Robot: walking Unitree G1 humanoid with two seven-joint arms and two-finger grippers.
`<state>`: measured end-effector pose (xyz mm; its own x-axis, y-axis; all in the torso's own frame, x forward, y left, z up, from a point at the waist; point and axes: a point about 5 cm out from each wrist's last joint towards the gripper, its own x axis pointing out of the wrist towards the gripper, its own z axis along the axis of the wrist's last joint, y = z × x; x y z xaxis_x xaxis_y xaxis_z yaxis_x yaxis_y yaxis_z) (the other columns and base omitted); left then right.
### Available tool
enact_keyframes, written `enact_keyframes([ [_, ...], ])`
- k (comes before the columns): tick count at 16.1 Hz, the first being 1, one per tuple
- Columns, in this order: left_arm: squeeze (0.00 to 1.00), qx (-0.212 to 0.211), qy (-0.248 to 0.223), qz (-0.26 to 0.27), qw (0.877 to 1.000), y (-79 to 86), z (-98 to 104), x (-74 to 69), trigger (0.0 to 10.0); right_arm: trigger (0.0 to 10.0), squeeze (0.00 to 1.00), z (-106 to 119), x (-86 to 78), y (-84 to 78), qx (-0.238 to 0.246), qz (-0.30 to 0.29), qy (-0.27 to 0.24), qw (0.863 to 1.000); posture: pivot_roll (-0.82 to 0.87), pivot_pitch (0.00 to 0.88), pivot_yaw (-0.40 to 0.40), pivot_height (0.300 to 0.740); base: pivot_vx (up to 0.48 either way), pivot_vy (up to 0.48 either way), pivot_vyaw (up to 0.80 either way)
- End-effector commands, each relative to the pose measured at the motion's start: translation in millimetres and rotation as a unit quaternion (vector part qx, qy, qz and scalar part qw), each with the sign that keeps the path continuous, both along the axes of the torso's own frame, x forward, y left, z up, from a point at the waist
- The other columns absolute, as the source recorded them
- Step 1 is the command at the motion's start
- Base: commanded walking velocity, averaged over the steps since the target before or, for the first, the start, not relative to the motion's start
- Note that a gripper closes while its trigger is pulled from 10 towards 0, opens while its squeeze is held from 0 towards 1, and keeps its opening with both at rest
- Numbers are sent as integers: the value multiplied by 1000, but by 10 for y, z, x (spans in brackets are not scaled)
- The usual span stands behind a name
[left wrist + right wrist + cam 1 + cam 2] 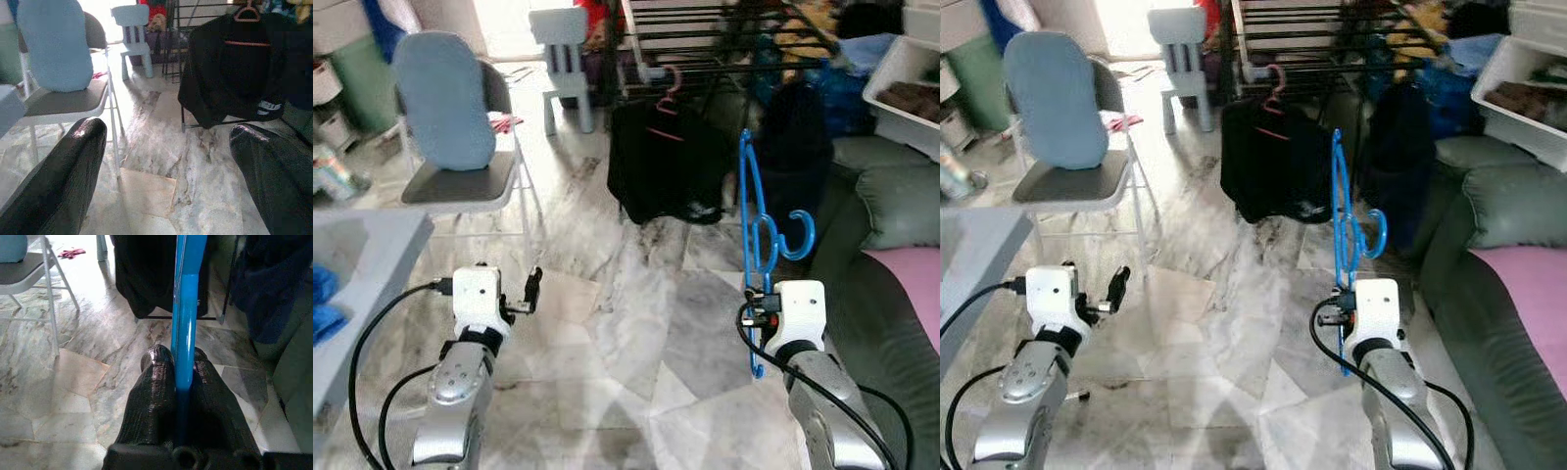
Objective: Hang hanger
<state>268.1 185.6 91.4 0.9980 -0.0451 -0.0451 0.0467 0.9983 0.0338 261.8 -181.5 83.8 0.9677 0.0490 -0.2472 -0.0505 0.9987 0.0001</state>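
Left gripper (534,286) idle near left, fingers (63,176) spread wide, empty, clear of the work. Far centre, drying rack (724,39) already bearing a black garment (661,162). Near right, right gripper (178,364) clamped on the blue hanger (754,235), held upright, hook (798,235) free, likely for hooking onto the rack.
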Motion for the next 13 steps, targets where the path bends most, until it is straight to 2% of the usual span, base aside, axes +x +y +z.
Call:
enact_keyframes([
  [1,0,-4,3,-4,1000,-15,10,8,10000,10000,0,85,13,39,-1,6,-21,1000,-74,0,17,740,0,-390,619],
  [5,0,-5,5,-10,1000,-38,11,19,10000,10000,0,84,5,47,1,7,-22,1000,-77,0,18,740,0,-392,511],
  [8,0,-5,7,-14,1000,-51,8,30,10000,10000,0,83,10,58,2,6,-22,1000,-77,0,19,740,0,-331,0],
  [13,0,1,8,-2,1000,23,-36,12,10000,10000,0,99,16,52,9,-5,-29,1000,-77,0,18,740,0,0,0],
])
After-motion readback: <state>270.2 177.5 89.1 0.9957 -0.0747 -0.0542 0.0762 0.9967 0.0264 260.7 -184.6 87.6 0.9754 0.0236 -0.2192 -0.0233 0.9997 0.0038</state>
